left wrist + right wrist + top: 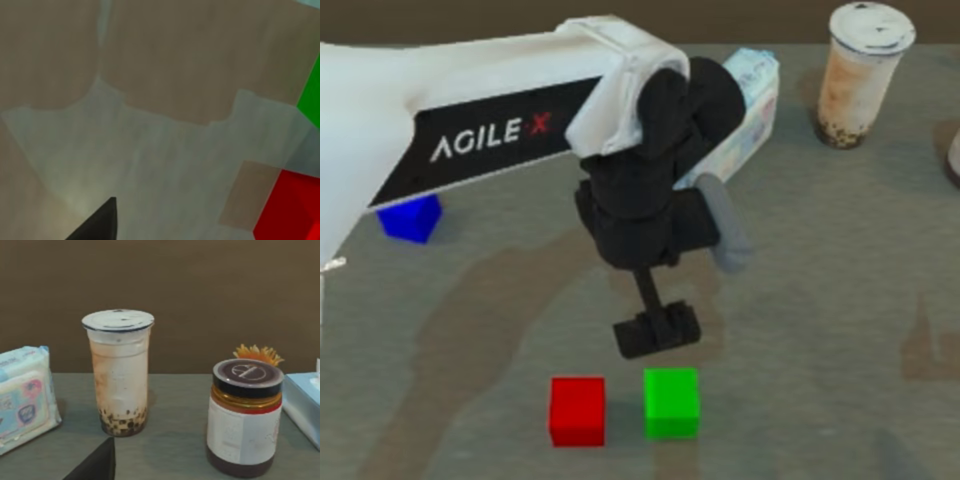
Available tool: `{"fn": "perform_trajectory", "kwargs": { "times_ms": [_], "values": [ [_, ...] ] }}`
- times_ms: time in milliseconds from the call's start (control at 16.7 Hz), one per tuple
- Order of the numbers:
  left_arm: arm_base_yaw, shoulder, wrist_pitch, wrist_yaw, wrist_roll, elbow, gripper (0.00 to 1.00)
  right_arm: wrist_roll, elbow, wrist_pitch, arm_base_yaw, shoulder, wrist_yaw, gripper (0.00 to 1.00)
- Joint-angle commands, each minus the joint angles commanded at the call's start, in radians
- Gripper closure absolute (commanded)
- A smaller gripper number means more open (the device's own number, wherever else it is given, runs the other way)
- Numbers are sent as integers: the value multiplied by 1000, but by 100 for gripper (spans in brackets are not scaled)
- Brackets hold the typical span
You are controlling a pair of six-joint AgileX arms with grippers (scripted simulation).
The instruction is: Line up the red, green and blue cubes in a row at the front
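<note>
The red cube (pixel 577 410) and the green cube (pixel 671 402) sit side by side near the table's front, a small gap between them. My left gripper (pixel 657 335) hovers just behind the green cube, open and holding nothing. In the left wrist view one dark fingertip (pixel 106 220) shows over bare table, with the red cube (pixel 290 210) and a sliver of the green cube (pixel 312 95) at the edge. The blue cube (pixel 410 218) lies at the far left, partly hidden under the left arm. My right gripper (pixel 160 476) is parked outside the top view, open.
A bubble tea cup (pixel 863 70) stands at the back right, and a pack of wipes (pixel 752 105) lies behind the left arm's wrist. A jar (pixel 245 415) and a pale blue box (pixel 305 405) stand at the far right.
</note>
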Motion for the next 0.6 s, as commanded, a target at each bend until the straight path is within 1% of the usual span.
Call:
{"fn": "perform_trajectory", "kwargs": {
  "times_ms": [120,300,420,480,600],
  "values": [
    [135,59,-28,1,-63,80,0,0,0,0,0,0,0,0],
    [376,152,-72,1,-171,205,0,0,0,0,0,0,0,0],
    [517,206,-96,1,-240,283,0,0,0,0,0,0,0,0],
    [573,228,-106,1,-271,318,0,0,0,0,0,0,0,0],
    [653,259,-118,1,-321,372,0,0,0,0,0,0,0,0]
  ]
}}
